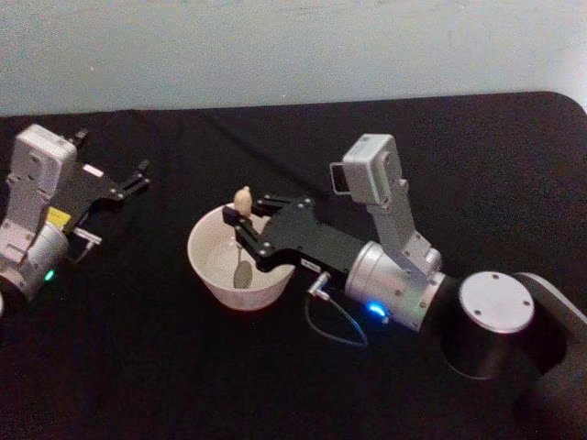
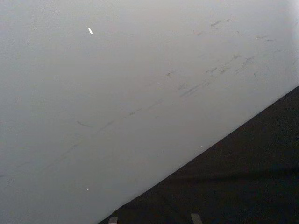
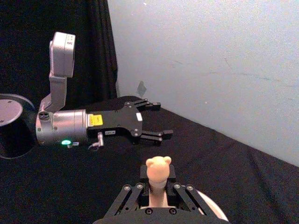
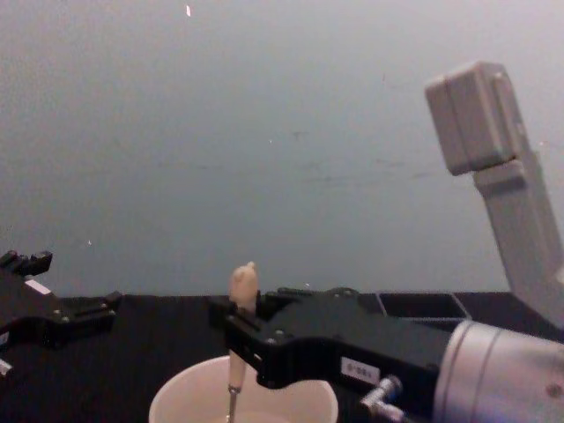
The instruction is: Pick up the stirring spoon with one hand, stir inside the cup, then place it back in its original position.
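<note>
The right gripper is clamping the stirring spoon upright inside the cup. Small, slow circles would probably be avoiding the rim. The left gripper is idling to the left, fingers apart.

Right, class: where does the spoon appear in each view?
Head: spoon left of centre, upright in the cup.
Chest: spoon bottom centre, rising from the cup.
Right wrist: spoon bottom centre, in the right gripper.
Left wrist: faces wall and table.
Shared landmark: the cup; left gripper parked, open, far left.

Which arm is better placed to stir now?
Right. The right gripper is shut on the spoon, which stands in the cup; the left gripper sits open, apart from the cup.
</note>
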